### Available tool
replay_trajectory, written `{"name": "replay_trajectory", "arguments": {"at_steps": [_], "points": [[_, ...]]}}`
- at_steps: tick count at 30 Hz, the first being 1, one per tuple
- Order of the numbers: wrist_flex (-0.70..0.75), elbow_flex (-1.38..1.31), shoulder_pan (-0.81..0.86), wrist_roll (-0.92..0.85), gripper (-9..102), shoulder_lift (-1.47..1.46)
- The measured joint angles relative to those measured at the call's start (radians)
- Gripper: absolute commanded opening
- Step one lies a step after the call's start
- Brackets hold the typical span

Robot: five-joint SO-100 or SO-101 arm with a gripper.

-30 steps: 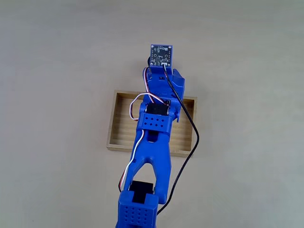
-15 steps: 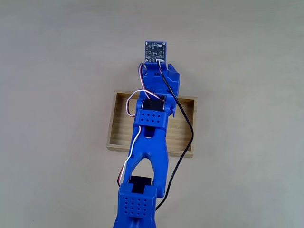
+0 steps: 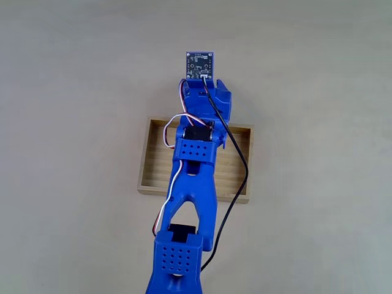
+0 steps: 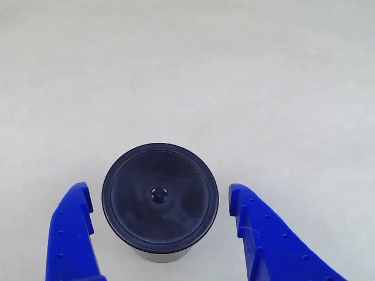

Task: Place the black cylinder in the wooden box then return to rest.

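My fingers are spread open, one at nine o'clock and one at three o'clock of the black cylinder, neither touching it. The cylinder stands upright on the bare table, dimple up, square between them. I judge this the reach-and-straddle step, grasp not yet made. Next I should settle a touch lower if needed and pinch its sides evenly. In the fixed view my arm stretches over the wooden box toward twelve o'clock; the carry runs back toward six.
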Motion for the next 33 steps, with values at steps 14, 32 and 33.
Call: {"name": "replay_trajectory", "arguments": {"at_steps": [14, 32, 33], "points": [[0.000, -0.035, 0.000, -0.003, 18, 0.028], [0.000, 0.054, 0.000, -0.040, 18, -0.057], [0.000, 0.067, 0.000, -0.046, 18, -0.077]]}}
